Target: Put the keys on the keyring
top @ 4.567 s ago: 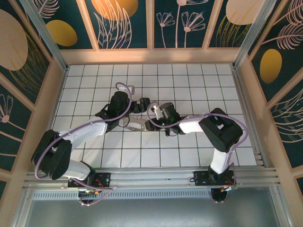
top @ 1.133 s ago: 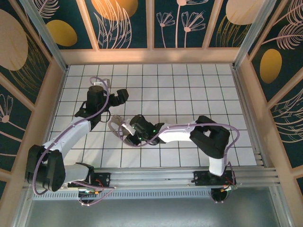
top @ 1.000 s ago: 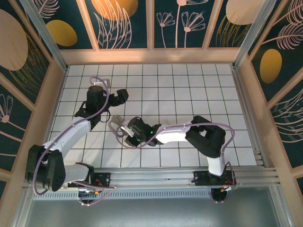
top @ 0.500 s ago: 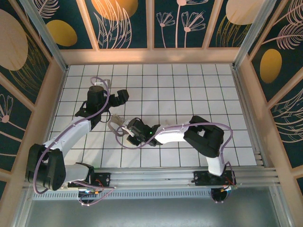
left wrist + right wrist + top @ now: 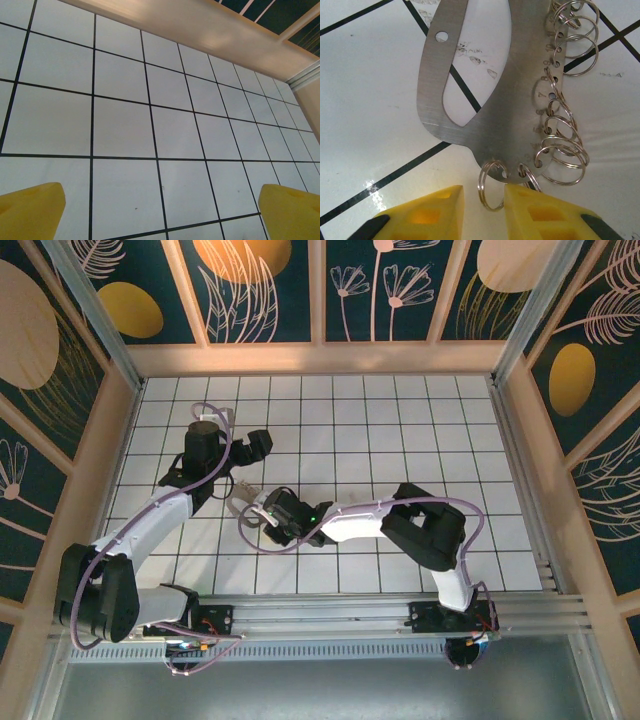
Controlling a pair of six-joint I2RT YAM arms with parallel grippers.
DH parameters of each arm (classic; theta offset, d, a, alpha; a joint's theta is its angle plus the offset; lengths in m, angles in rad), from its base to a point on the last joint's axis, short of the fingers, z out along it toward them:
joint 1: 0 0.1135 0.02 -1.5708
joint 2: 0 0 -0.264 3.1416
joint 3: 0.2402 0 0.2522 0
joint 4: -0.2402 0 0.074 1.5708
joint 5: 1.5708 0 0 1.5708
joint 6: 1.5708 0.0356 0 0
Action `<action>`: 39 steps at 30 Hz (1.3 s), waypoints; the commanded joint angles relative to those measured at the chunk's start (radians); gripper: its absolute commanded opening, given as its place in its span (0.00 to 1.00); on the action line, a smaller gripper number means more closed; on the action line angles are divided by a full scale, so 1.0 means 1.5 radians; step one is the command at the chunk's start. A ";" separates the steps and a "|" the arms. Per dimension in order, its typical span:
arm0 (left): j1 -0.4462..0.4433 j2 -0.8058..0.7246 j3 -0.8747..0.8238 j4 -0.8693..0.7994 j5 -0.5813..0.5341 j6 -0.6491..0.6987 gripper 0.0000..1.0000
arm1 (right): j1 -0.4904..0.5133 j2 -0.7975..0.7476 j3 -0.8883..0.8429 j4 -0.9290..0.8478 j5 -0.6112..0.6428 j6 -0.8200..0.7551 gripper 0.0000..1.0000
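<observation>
We see the right gripper [image 5: 484, 199] nearly closed but not clamped, straddling one small split ring [image 5: 492, 192] at the near tip of the flat silvery oval keyring plate [image 5: 485, 125].

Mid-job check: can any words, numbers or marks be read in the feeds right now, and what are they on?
"7": stamped beside a hole along the keyring plate's edge, in the right wrist view; this is my best reading.
The other stamped digits along that same row of holes are too small and blurred to read.
The tiled table and wall panels show grid lines and leaf patterns, no text.
</observation>
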 commanded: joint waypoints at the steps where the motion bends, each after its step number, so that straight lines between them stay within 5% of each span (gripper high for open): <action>1: 0.005 0.007 0.006 0.011 0.013 0.002 0.99 | -0.003 0.015 0.016 0.008 0.002 -0.006 0.26; 12: 0.005 0.012 0.005 0.016 0.016 0.000 0.99 | -0.020 0.001 0.006 0.013 -0.021 -0.009 0.00; 24: 0.005 0.012 0.014 0.016 0.030 -0.002 0.99 | -0.073 -0.080 -0.028 0.017 -0.097 -0.007 0.00; 39: 0.005 0.001 0.015 0.080 0.135 -0.021 0.98 | -0.249 -0.301 -0.107 0.079 -0.235 0.035 0.00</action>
